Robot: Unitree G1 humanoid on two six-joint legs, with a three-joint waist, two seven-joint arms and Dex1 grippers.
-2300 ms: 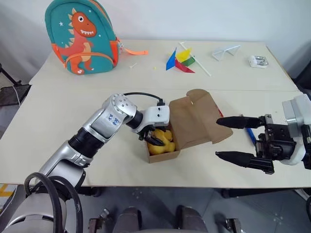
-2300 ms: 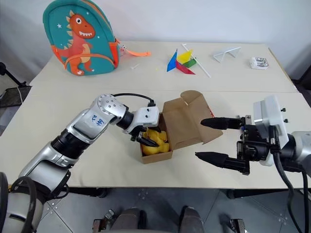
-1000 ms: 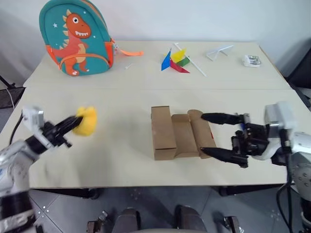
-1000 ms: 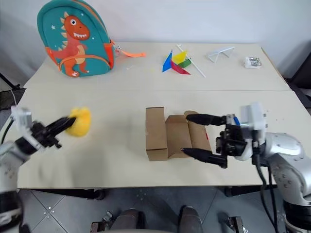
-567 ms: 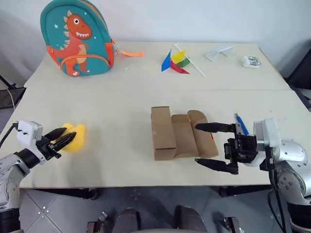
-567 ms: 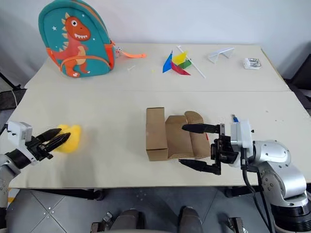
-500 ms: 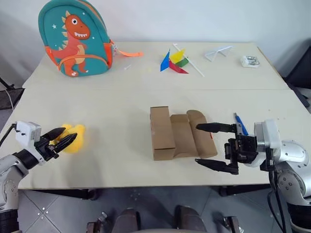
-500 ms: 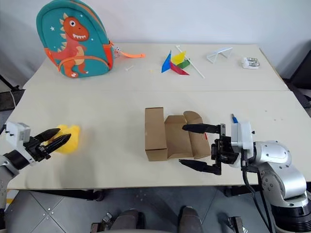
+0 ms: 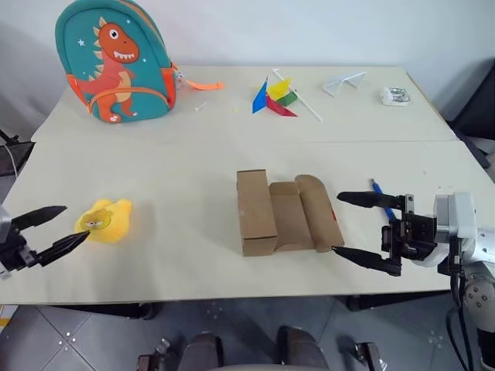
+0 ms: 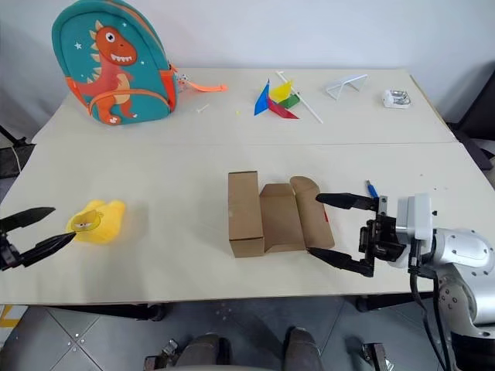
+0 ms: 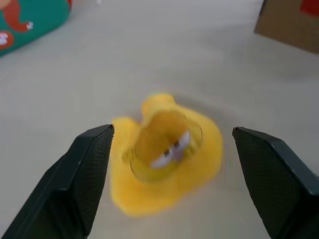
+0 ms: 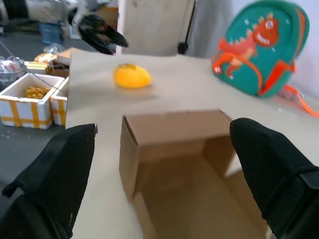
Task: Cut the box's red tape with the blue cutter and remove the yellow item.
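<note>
1. Plush: the yellow item point(image 9: 106, 220) lies on the table point(image 9: 170, 162) at left of frame, face up, just past the fingertips of the left gripper point(image 9: 48, 229), jaws spread, not touching it.
2. Mid-frame: the box point(image 9: 285, 212), flaps open.
3. Lower right: right gripper point(image 9: 357, 228), jaws spread wide beside the box, empty; the blue cutter point(image 9: 380, 197) lies behind it.

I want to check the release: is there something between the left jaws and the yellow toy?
Nothing visible. The left gripper is open, and the yellow toy lies on the table just ahead of its jaws, apart from them, with bare tabletop between.
</note>
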